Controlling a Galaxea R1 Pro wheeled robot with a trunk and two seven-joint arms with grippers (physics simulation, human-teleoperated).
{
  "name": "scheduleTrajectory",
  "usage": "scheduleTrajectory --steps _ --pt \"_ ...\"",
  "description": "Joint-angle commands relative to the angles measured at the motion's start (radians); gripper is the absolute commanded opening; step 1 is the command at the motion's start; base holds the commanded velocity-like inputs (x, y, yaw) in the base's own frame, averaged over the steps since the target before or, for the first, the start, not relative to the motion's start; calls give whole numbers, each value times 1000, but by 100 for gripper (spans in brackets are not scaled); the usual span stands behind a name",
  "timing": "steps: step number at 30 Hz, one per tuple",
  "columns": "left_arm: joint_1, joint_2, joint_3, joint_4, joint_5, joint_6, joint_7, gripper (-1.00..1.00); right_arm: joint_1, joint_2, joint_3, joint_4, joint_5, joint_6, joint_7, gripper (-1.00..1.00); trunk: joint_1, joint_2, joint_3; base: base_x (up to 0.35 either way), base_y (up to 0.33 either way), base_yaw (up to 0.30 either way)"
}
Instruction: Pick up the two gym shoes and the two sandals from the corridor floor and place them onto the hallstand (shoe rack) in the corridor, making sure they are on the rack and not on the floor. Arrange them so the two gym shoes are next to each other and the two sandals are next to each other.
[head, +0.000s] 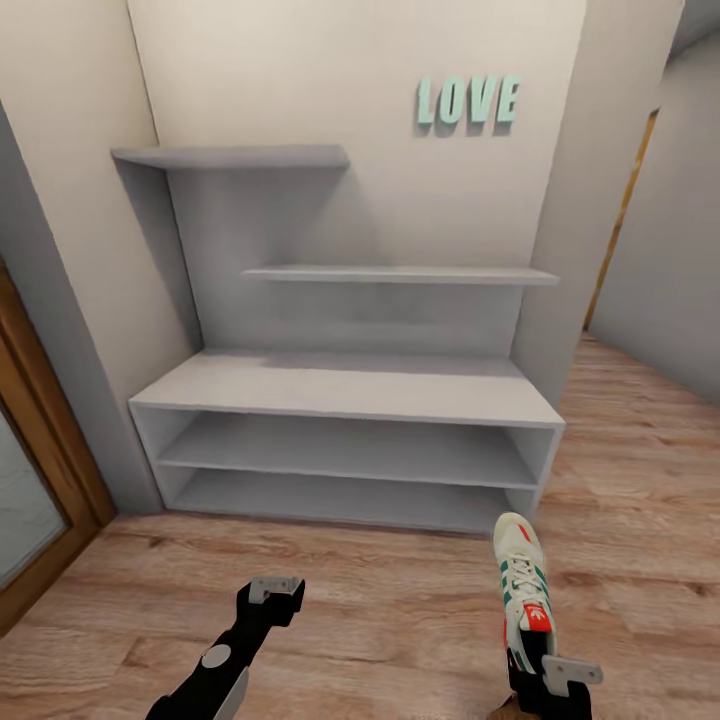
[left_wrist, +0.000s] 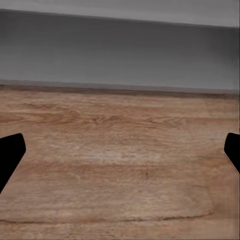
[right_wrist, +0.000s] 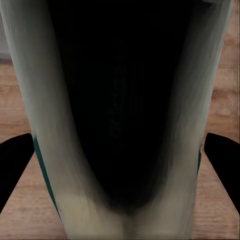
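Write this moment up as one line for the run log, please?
right gripper: shut on gym shoe, toe toward hallstand | left gripper: open, nothing held, over corridor floor | hallstand shelves: bare

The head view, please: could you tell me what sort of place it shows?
Probably a home corridor: a pale-grey hallstand against the wall, wood-plank floor, a "LOVE" sign, and a gym shoe in the right pincer.

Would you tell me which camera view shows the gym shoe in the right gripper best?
The head view: the gym shoe appears whole there, toe toward the hallstand, heel in the right gripper. The right wrist view gives just its dark opening and pale collar.
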Motion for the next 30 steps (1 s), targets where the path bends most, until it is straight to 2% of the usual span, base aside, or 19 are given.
scheduleTrajectory --steps 1,30 --pt "0 0 -1 1 2 -3 -2 100 -1 0 0 1 3 -3 -3 -100 0 0 -1 0 0 -256" --pt "0 0 -1 0 2 -3 -2 100 -1 0 0 -1 3 -3 -3 -100 0 0 -1 0 0 -256"
